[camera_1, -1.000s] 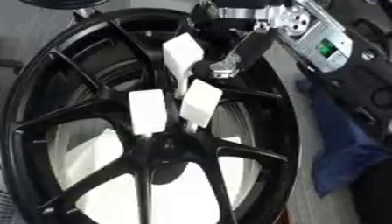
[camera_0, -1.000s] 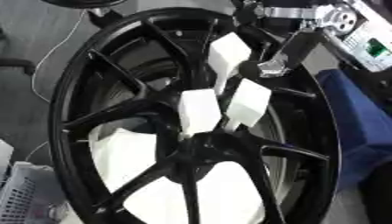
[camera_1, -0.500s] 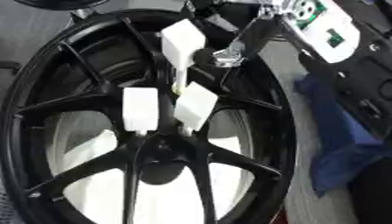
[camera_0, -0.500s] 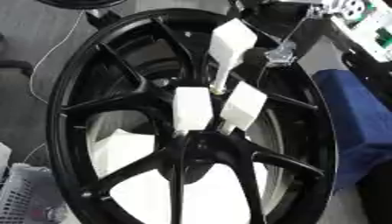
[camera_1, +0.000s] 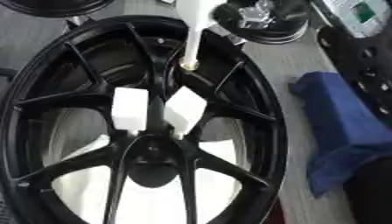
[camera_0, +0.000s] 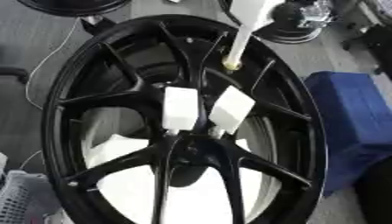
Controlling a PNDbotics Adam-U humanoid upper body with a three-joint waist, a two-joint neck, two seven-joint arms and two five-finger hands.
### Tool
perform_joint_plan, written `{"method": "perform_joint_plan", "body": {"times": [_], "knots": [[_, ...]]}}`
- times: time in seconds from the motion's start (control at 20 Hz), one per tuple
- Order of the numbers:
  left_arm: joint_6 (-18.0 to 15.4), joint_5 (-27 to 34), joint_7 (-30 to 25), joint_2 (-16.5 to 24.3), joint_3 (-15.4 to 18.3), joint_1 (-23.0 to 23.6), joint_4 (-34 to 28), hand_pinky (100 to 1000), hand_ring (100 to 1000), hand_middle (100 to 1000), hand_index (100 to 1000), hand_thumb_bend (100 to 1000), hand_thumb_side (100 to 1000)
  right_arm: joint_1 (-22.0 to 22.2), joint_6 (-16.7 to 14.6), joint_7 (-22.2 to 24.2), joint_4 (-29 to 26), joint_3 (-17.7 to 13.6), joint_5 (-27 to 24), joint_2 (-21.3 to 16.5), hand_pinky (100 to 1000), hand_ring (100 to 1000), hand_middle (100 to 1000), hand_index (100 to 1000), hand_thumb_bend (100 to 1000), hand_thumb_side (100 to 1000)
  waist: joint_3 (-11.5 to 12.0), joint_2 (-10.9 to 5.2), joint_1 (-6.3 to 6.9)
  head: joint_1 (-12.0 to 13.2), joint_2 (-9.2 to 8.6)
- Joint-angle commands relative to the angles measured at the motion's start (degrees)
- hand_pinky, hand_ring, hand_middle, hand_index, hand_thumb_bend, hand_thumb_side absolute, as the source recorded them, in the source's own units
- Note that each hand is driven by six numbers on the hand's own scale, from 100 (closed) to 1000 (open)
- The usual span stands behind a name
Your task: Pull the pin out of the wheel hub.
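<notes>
A big black spoked wheel (camera_0: 92, 87) fills both views. Two white block-headed pins (camera_0: 180, 108) (camera_0: 230, 109) stand in its hub (camera_0: 187, 148), either side of a spoke. A third white pin (camera_0: 240, 37) hangs tilted in the air over the wheel's upper spokes, its yellowish tip down and clear of the hub. Its upper end runs off the top edge, where my right hand (camera_1: 257, 13) holds it; only silver and black parts of the hand show. My right forearm (camera_1: 367, 61) runs along the right edge. The left hand does not show.
A blue cushion (camera_0: 348, 127) lies right of the wheel. A pale mesh basket (camera_0: 19, 201) sits at the lower left. Another black rim (camera_0: 69, 4) shows at the top left, with a thin cable (camera_0: 42, 70) on the grey floor.
My right hand has lifted the white pin up and away from the hub, so its head is now past the top edge. The camera has also shifted, showing more of the wheel.
</notes>
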Motion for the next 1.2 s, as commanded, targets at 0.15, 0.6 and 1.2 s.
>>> {"method": "perform_joint_plan", "body": {"times": [0.15, 0.6, 1.2], "knots": [[0.1, -0.6, 1.1, 0.9, 1.5, 1.4, -1.2, 752, 655, 595, 723, 337, 670, 5.5, -3.2, -0.4, 0.7, -7.5, -6.2, -9.3, 692, 519, 345, 485, 100, 335, -2.7, -2.47, 1.72, 2.9, 1.29], [-0.4, -1.2, 3.9, 0.9, 3.6, 3.2, -1.2, 750, 653, 594, 722, 334, 662, 41.9, -13.9, -9.8, 3.9, -30.1, -19.3, -19.7, 696, 527, 365, 502, 100, 253, -8.3, -2.79, 5.41, 9.9, 2.11], [-0.5, -1.1, 4.9, 0.2, 4.1, 3.6, -1.2, 747, 652, 593, 723, 337, 663, 64.6, -20.9, -27.8, -4.4, -43.6, 20.0, -0.2, 834, 802, 832, 923, 349, 509, -9.8, -2.37, 8.20, 13.9, 2.46]]}}
